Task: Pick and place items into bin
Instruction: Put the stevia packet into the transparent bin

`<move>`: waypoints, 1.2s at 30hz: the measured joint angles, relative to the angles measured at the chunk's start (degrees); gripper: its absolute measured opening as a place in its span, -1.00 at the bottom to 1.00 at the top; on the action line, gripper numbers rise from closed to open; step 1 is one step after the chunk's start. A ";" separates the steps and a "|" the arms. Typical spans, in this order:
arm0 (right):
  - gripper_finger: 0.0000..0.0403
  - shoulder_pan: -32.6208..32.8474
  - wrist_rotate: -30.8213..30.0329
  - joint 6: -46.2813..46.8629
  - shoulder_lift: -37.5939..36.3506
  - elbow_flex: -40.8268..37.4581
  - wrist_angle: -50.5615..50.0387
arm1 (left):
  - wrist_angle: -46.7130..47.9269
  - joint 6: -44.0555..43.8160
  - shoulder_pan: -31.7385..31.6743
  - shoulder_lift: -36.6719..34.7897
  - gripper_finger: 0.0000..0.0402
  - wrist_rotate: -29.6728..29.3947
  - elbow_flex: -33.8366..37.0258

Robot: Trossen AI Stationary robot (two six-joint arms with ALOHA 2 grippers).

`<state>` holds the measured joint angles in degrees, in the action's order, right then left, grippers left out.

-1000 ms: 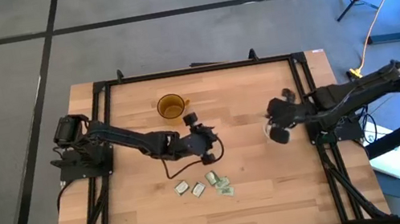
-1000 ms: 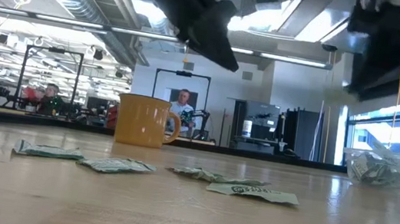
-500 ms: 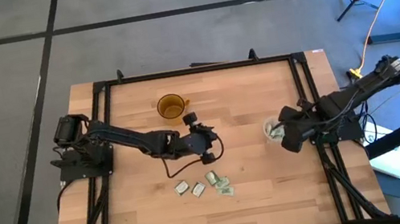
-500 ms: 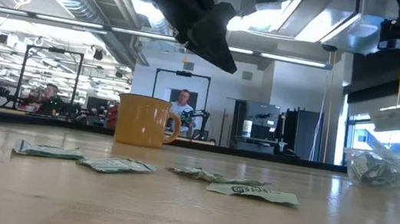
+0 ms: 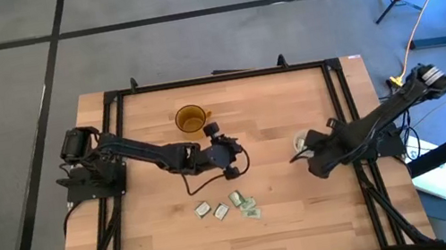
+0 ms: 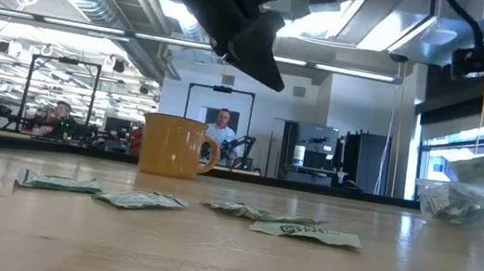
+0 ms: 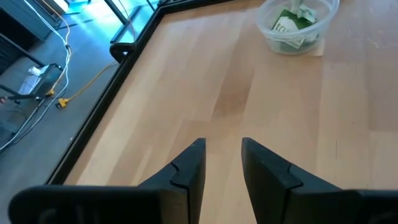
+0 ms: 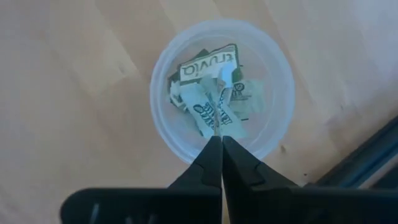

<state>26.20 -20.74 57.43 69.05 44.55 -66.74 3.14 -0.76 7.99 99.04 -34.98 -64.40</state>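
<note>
Pale wooden planks make up the tabletop [image 5: 280, 197], which is framed by black rails and seen from above on a grey floor. Beyond it, in the low view, a large workshop with ceiling ducts and two seated people is seen.

Near the tabletop's right side stands the small round clear plastic bin [image 8: 224, 93], and several pale green and white wrapped packets [image 8: 211, 99] are seen lying inside it, one with printed lettering turned up. The right end effector [image 8: 221, 144] is held directly above the bin, its two dark fingers pressed together tip to tip with a pale packet clamped between them. In the low view the packet [image 6: 479, 170] is seen just under that arm, above the bin's rim.

The left end effector [image 7: 222, 152] is held above the middle of the tabletop, raised off the wood, its fingers parted by a narrow gap and with nothing held. It is pointed toward the bin.

Four more flat green and white packets [image 5: 229, 206] are spread close together on the wood toward the front edge, just in front of the left end effector. An amber-brown cup with a handle [image 5: 191, 118] is set upright toward the back of the tabletop, well apart from the bin.
</note>
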 joint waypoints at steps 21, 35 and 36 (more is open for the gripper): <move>-0.96 -1.91 -2.92 -3.95 12.29 -0.08 6.17 | 0.11 0.01 -0.24 0.02 -0.51 0.09 0.02; -0.52 -2.16 -2.72 -3.69 9.98 0.26 5.13 | 2.26 -0.06 -0.24 0.04 -0.51 0.85 0.14; -0.51 -2.16 -2.72 -3.71 9.23 0.56 4.99 | 2.43 -0.13 -0.24 0.04 -0.51 1.29 0.15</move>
<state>24.03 -23.46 53.72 78.28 45.11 -61.75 5.57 -0.90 7.75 99.09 -33.69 -64.25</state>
